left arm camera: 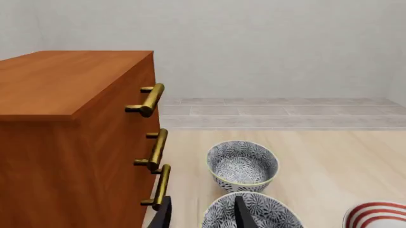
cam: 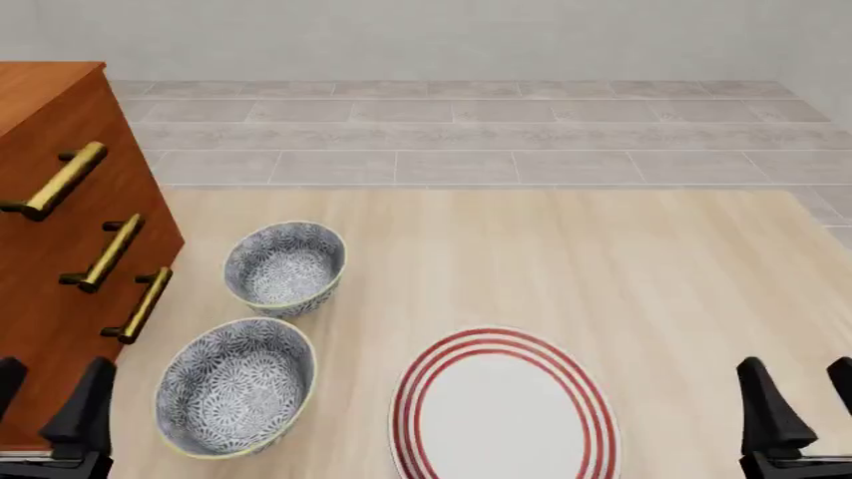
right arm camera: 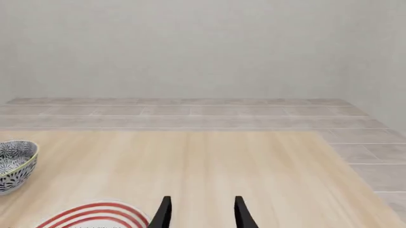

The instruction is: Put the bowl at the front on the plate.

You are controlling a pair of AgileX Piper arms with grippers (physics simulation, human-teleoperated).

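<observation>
Bowl (cam: 235, 387) with blue flowers sits near the front left corner of the table (cam: 600, 259), just beside the plate (cam: 504, 411) with red rings at the front edge. Another bowl (cam: 283, 266) sits behind it, near the brown drawers (cam: 60, 259). Left gripper (cam: 47, 404) and right gripper (cam: 799, 404) are both spread apart and pinch nothing.

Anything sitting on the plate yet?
No. The plate shows bare white inside its red rings; its nearest edge is cut off by the frame. Both visible bowls stand on the table.
</observation>
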